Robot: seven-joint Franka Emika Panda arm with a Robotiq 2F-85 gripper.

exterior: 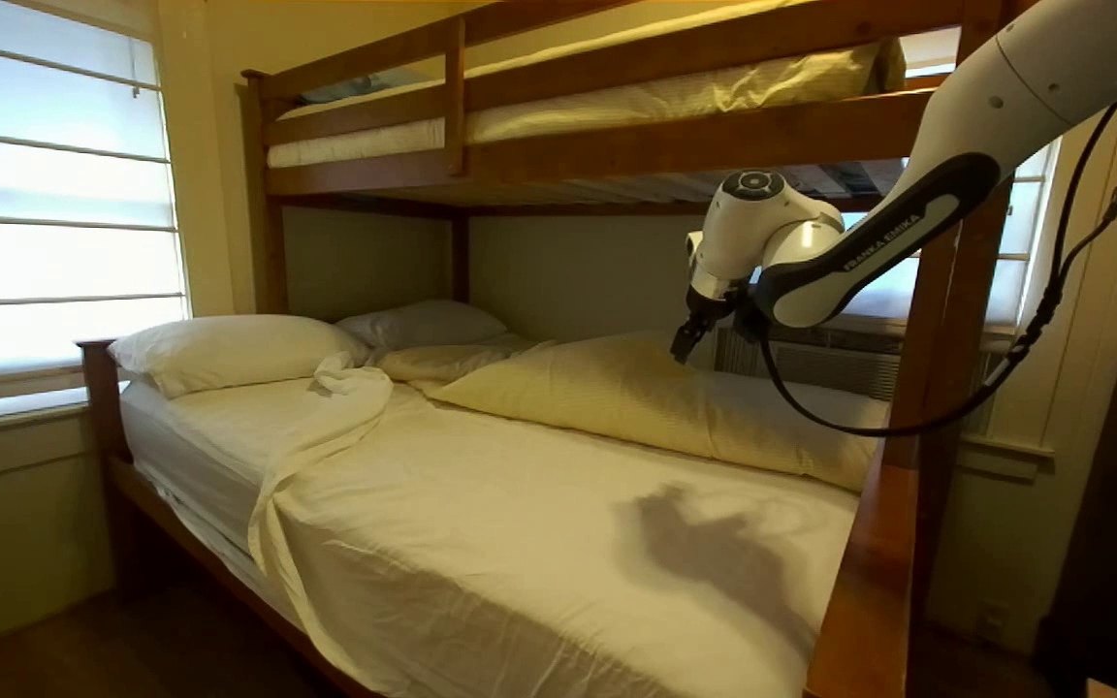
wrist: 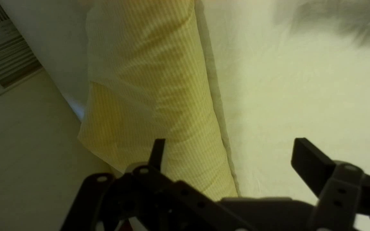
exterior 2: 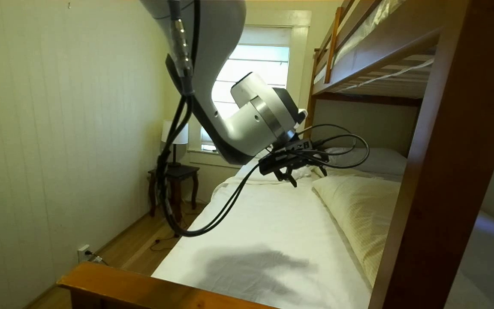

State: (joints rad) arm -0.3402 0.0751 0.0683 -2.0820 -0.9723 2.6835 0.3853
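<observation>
The yellow bedding, cut off at the wrist view's top centre, runs behind the wide-spread tool, its lower end hidden.

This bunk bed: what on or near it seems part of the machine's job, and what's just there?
Probably in the job:
end effector, open and holding nothing
yellow striped bedding, below it
white sheet, beside the bedding

Just there:
pillows
lamp
side table

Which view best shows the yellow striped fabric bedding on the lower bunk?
The wrist view: the yellow striped fabric bedding appears closest, stripes distinct, though black jaws cover some. Both exterior views show it smaller; in an exterior view a brown wooden post hides part.
</observation>
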